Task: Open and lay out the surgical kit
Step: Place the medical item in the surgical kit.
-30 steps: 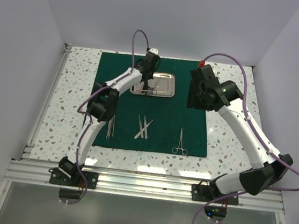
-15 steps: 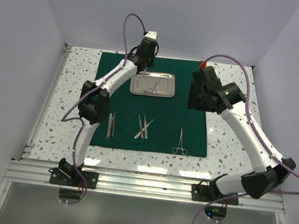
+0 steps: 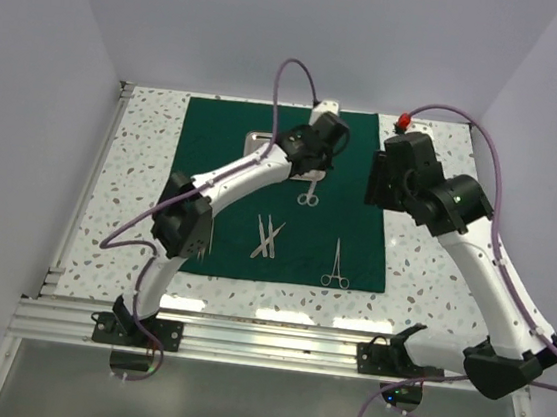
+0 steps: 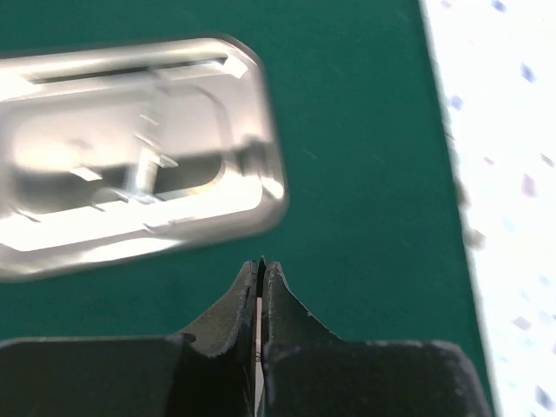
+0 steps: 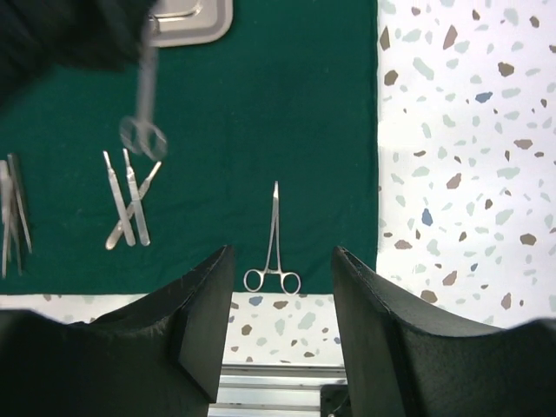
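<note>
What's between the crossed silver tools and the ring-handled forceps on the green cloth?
Nothing: only bare green cloth between the crossed tools and forceps, clearest in the right wrist view.

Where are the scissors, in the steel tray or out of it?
Out: the scissors hang from the shut left gripper over the green cloth, clear of the tray.

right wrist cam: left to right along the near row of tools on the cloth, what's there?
tweezers → three crossed slim tools → forceps → speckled table. The hanging scissors overlap the crossed tools, so they are left out.
</note>
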`<state>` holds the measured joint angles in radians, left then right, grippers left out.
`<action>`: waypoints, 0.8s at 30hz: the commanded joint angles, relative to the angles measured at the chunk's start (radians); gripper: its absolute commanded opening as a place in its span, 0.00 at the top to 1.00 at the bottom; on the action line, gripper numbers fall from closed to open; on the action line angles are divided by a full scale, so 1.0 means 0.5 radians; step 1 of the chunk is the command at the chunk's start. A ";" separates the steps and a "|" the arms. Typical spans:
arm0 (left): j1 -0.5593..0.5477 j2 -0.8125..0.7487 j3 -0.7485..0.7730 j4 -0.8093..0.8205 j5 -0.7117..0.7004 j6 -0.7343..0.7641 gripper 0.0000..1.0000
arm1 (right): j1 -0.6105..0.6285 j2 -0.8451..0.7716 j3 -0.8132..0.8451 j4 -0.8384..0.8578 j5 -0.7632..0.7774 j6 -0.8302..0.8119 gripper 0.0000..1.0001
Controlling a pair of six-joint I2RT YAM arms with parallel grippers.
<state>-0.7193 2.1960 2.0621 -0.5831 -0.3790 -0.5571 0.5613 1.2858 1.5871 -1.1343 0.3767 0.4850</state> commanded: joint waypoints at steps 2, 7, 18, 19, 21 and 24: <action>-0.322 -0.152 -0.092 -0.171 -0.076 -0.410 1.00 | -0.012 -0.267 -0.060 0.047 0.017 0.048 0.48; -0.485 -0.125 -0.252 -0.150 -0.098 -0.653 1.00 | -0.012 -0.497 -0.198 -0.057 -0.020 0.113 0.47; -0.605 0.105 -0.320 -0.128 -0.267 -0.871 1.00 | -0.009 -0.847 -0.174 -0.511 0.072 0.091 0.47; -0.608 0.145 -0.305 -0.129 -0.236 -0.877 1.00 | -0.012 -0.863 -0.156 -0.523 0.078 0.088 0.47; -0.608 0.170 -0.280 -0.132 -0.199 -0.910 1.00 | -0.012 -0.869 -0.146 -0.548 0.096 0.091 0.47; -0.620 0.195 -0.280 -0.147 -0.187 -0.941 1.00 | -0.012 -0.878 -0.158 -0.545 0.106 0.104 0.47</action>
<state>-1.0187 2.2894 1.8854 -0.6567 -0.4568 -0.9764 0.5606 0.8433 1.4899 -1.3346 0.4026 0.5304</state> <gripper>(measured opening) 0.018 0.528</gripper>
